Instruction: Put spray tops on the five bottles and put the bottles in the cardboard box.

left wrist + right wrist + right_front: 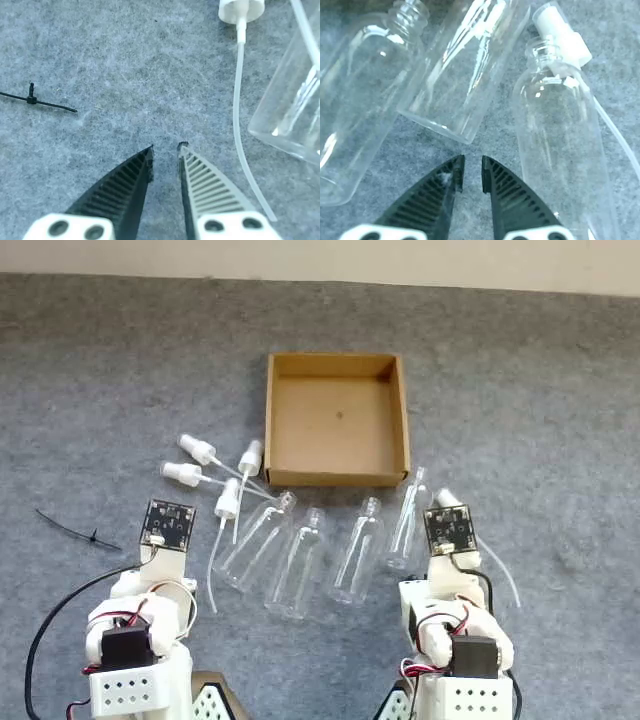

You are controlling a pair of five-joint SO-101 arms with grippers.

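glossy clear plastic bottles (297, 560), matt cardboard box (336, 478), fuzzy grey cloth (120, 380)

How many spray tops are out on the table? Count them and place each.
5. Four spray tops cluster off the cardboard box's near left corner; the fifth spray top lies at the right end of the bottles. None appears hidden.

Soft, even light falls from above on the grey bench (520, 390), bright enough throughout. Shadows are faint: a thin dark line runs along the near side of the box (270, 420). The clear bottles (555, 125) throw sharp white glints in the right wrist view, and a spray top (241, 10) glares nearly pure white.
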